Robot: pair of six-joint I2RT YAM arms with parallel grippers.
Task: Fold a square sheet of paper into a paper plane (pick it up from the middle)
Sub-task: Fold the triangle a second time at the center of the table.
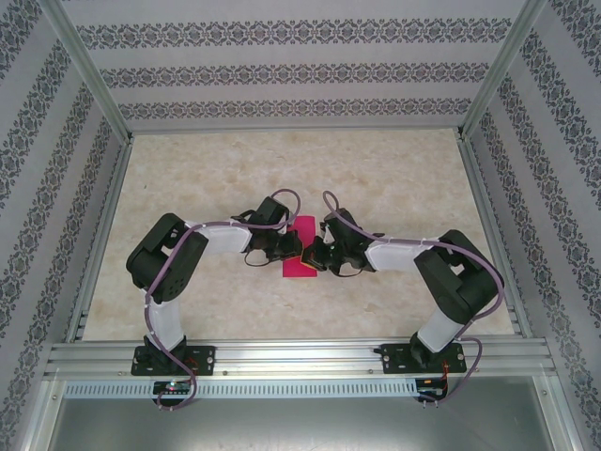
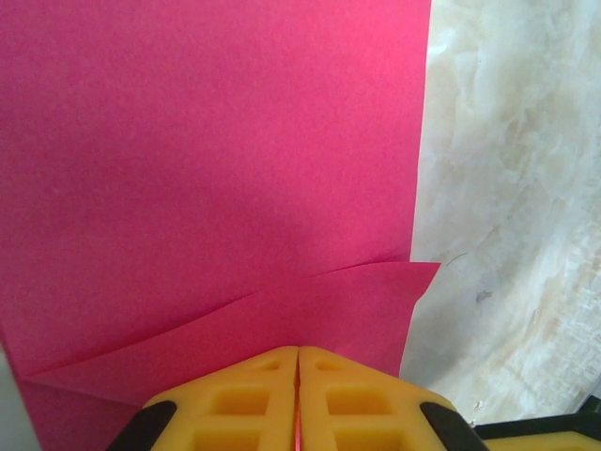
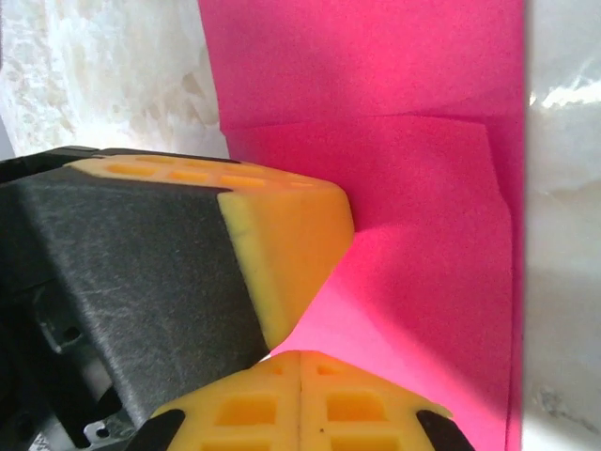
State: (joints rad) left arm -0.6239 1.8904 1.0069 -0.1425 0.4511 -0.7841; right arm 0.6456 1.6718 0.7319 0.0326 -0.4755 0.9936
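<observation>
**A:** Position of the sheet?

**B:** The square sheet of paper is on the marbled counter. It sits directly beneath both pincers, which meet tip to tip over its middle. Magenta, plain, partly folded.

**A:** Left pincer?

**B:** The left pincer has its yellow pads slightly apart. A thin pink sliver shows in the gap between them, so I log it as not clamped on the sheet. Just ahead of its tips a folded flap overlaps the rest of the paper. The flap's slanted edge rises toward the pincer's right and pokes a little past the sheet's side edge. Beyond the flap the paper runs on smooth and flat. To the pincer's right is bare counter.

**A:** Right pincer?

**B:** The right pincer has its pads together. The paper comes right up to its tips, but I cannot tell whether any of it is caught between them. Just ahead and to its left sits one yellow finger of the left pincer, angled in over the sheet and casting a shadow on it.

**A:** Layers on that side?

**B:** Ahead of the right pincer a second layer lies on the sheet, with its edge crossing just beyond that finger. To the pincer's right the paper ends in a straight edge, then counter.
</observation>
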